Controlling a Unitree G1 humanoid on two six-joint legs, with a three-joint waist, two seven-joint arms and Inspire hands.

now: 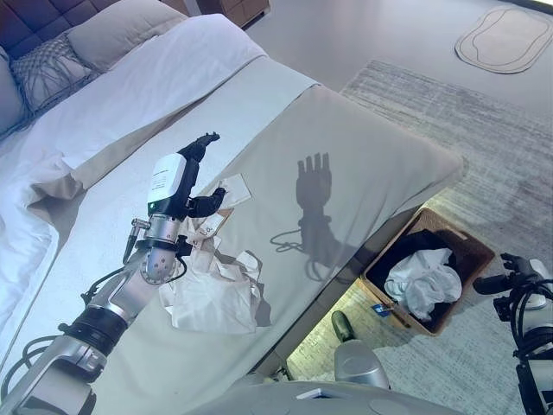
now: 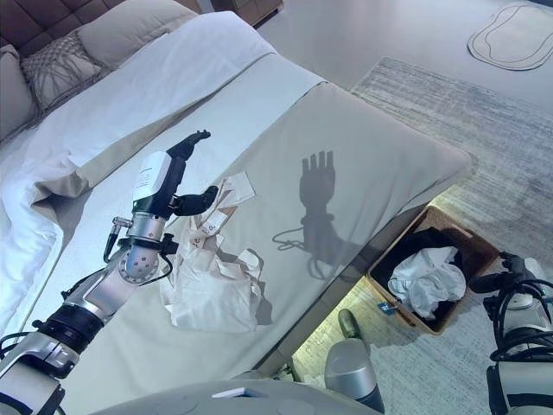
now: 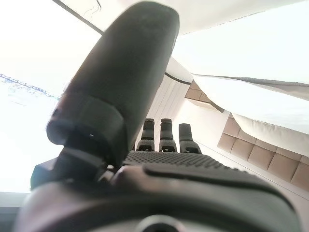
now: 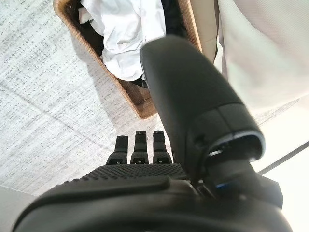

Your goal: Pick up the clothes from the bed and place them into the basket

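White shirt (image 1: pixel 212 290) crumpled on the near part of the bed (image 1: pixel 363 147), soft, light, likely floppy; best pinched at a raised fold near its middle. Left hand (image 1: pixel 192 177) raised just above its far edge, fingers straight, empty. Right hand (image 4: pixel 140 150) low at right, relaxed and empty, near the basket (image 1: pixel 471 251) already holding clothes.
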